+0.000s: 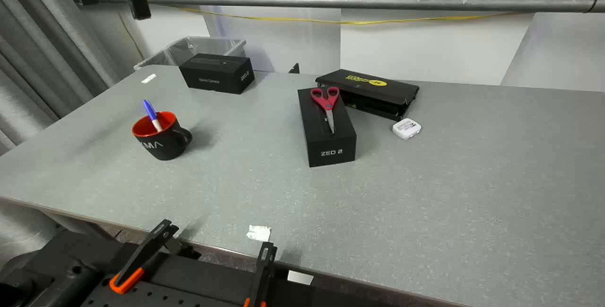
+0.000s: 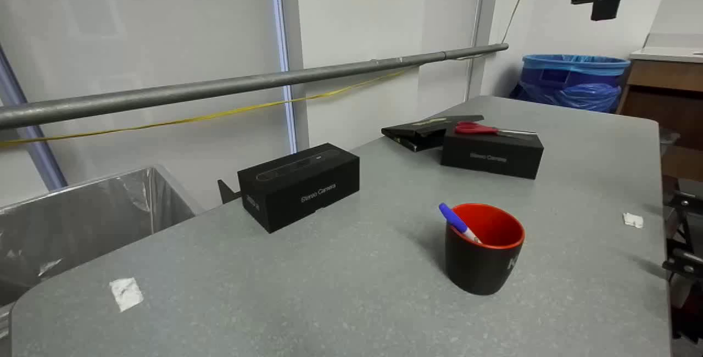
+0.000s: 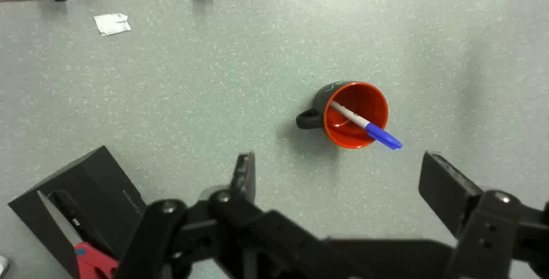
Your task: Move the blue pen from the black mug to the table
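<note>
The blue pen leans in the black mug, its blue cap sticking out over the rim; it shows in both exterior views (image 1: 150, 110) (image 2: 453, 218) and the wrist view (image 3: 383, 136). The black mug with a red inside stands upright on the grey speckled table (image 1: 449, 203), also in both exterior views (image 1: 166, 146) (image 2: 478, 269) and the wrist view (image 3: 356, 139). My gripper (image 3: 339, 156) is open and empty, its fingers wide apart. It hangs high above the table in both exterior views (image 1: 115, 9) (image 2: 594, 10), apart from the mug and pen.
A black box (image 1: 326, 144) carries red-handled scissors (image 1: 326, 101). A flat black box (image 1: 368, 87) and a small white case (image 1: 406, 128) lie beside it. Another black box (image 1: 217, 73) stands near a clear bin (image 2: 181, 192). A metal pipe (image 1: 378, 2) runs behind the table.
</note>
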Motion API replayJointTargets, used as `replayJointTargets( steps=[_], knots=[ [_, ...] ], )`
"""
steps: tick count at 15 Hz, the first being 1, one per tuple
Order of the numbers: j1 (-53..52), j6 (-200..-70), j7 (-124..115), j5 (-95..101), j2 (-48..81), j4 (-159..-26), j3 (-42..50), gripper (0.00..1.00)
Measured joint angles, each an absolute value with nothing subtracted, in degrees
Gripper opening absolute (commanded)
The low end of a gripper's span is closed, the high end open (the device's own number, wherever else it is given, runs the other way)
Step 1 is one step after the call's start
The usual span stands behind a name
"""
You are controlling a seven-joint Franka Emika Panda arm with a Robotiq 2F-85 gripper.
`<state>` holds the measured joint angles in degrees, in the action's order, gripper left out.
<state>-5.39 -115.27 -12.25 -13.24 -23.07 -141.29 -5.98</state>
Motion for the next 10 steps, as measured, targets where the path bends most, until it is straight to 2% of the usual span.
replayJointTargets(
  steps=[10],
  knots=[
    [-5.5, -113.2, -7.4, -7.1, -18.6, -140.5, -7.6, 1.00]
  ],
)
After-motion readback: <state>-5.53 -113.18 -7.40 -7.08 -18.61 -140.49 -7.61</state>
